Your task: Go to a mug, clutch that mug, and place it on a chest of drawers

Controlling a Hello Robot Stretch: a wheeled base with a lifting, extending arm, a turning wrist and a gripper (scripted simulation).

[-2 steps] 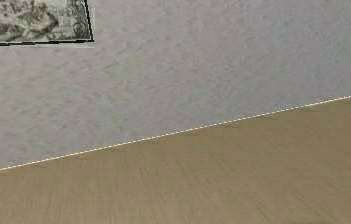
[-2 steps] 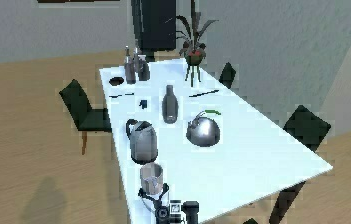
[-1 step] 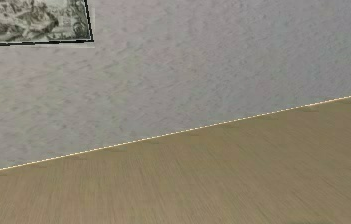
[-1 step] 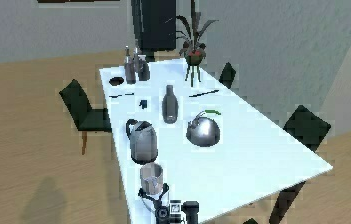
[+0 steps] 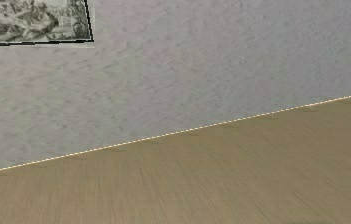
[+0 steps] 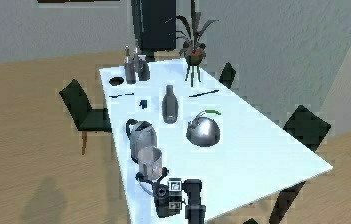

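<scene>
— Ahead?
— A plain grey wall (image 5: 183, 70), a brown wooden floor (image 5: 233, 175), and a framed grey picture (image 5: 38, 20) at top left.
— And sideways?
— The dark two-finger gripper (image 6: 149, 181) is by a grey cylindrical mug (image 6: 151, 158) on the long white table (image 6: 258, 140). I cannot tell how its jaws stand or whether it holds anything.

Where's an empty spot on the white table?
The table is bare between the round silver kettle and its edge at the arm side view's right. Crowded: the near corner, where a silver jug and grey cup stand by the gripper.
</scene>
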